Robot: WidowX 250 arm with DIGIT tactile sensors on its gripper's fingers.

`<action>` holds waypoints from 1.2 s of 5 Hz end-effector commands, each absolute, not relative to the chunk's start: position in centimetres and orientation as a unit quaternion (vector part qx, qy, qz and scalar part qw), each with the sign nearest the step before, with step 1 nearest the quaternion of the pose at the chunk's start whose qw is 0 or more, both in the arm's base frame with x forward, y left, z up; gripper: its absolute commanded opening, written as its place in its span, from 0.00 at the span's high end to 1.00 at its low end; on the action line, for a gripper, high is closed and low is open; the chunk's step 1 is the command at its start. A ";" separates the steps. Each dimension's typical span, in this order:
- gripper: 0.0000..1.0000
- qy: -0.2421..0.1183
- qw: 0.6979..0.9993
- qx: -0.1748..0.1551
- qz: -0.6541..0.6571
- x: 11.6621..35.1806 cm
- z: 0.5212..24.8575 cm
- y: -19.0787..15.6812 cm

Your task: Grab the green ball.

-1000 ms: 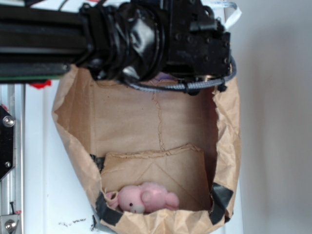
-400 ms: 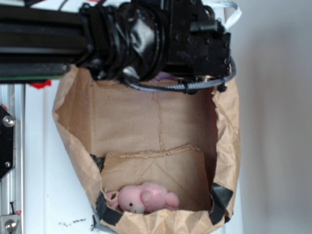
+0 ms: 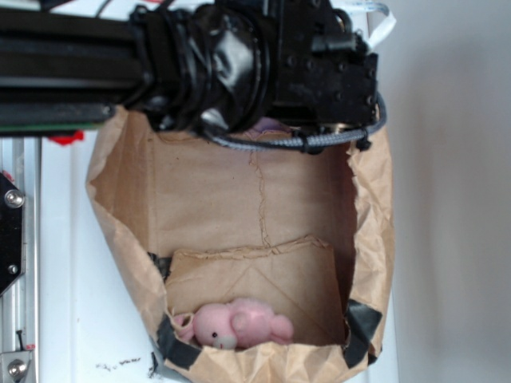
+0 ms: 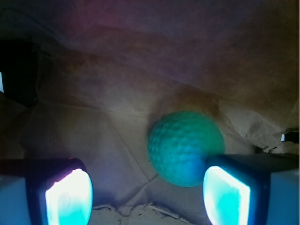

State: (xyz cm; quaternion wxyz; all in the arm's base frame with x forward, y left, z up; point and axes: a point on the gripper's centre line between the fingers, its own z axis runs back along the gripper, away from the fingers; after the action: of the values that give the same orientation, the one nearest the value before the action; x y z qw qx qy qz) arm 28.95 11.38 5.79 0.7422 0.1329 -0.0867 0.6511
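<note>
The green ball [image 4: 185, 147], round with a dimpled surface, rests on the brown paper floor of the bag in the wrist view. My gripper [image 4: 147, 197] is open, its glowing pads wide apart. The ball lies just ahead of the gap, close to the right pad [image 4: 226, 196] and partly overlapped by it. The left pad [image 4: 69, 198] has nothing near it. In the exterior view the ball is hidden under the black arm [image 3: 239, 64], which reaches over the top end of the paper bag [image 3: 128, 223]; the fingers do not show there.
A pink plush toy [image 3: 235, 323] lies at the lower end of the bag. The bag's crumpled paper walls [image 4: 140, 56] rise close around the gripper. Black tape [image 3: 363, 323] holds the bag's lower corners. A metal rail [image 3: 12, 239] runs along the left.
</note>
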 end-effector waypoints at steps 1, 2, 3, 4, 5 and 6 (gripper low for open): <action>0.00 -0.092 0.751 0.123 0.642 27.4 8.0 11.7; 0.00 -0.097 0.756 0.102 0.639 26.6 8.6 10.9; 0.00 -0.111 0.751 0.048 0.649 25.8 8.8 9.7; 0.00 -0.122 0.742 0.017 0.659 25.4 8.7 8.9; 0.00 -0.120 0.738 0.018 0.663 25.4 8.2 8.6; 0.00 -0.118 0.736 0.023 0.666 25.6 8.0 8.9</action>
State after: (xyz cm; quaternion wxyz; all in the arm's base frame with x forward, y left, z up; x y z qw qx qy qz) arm 25.44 8.11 7.27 0.7521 0.0311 -0.1038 0.6501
